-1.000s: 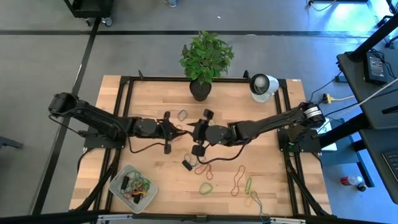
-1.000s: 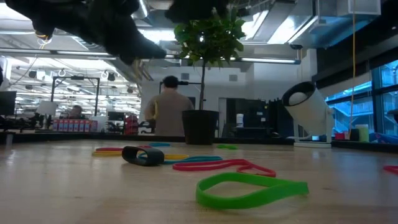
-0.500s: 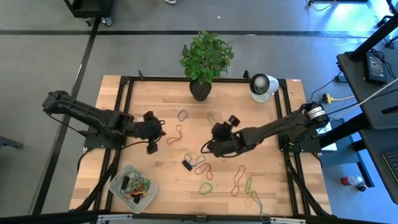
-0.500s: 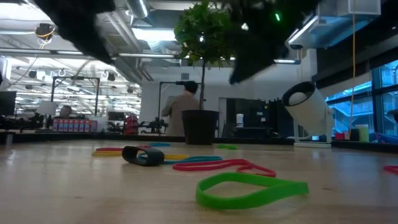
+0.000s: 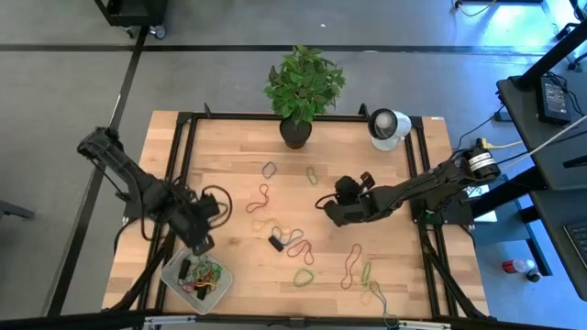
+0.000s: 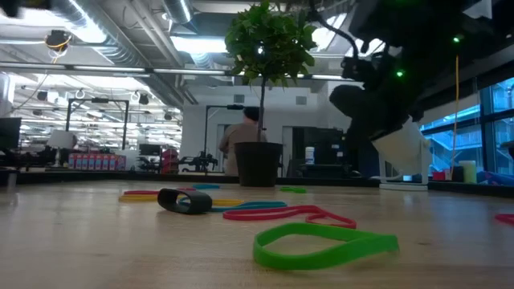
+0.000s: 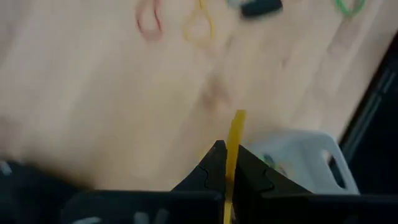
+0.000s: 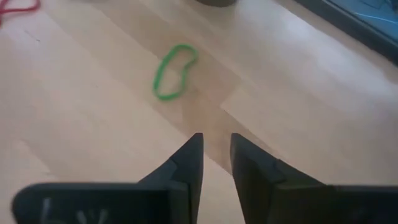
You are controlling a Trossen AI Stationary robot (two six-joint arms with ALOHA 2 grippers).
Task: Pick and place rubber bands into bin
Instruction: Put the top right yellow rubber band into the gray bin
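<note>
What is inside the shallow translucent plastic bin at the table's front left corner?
The bin holds a small tangle of green, orange and dark rubber bands. The left gripper covers its rear edge; bands lying underneath cannot be counted.

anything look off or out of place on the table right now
Nothing stands out: the small black loop among the loose rubber bands mid-table is a wide band too. The bands are scattered, as expected, with some already in the bin. The left gripper is above the bin's edge, jaws shut on a yellow band.
</note>
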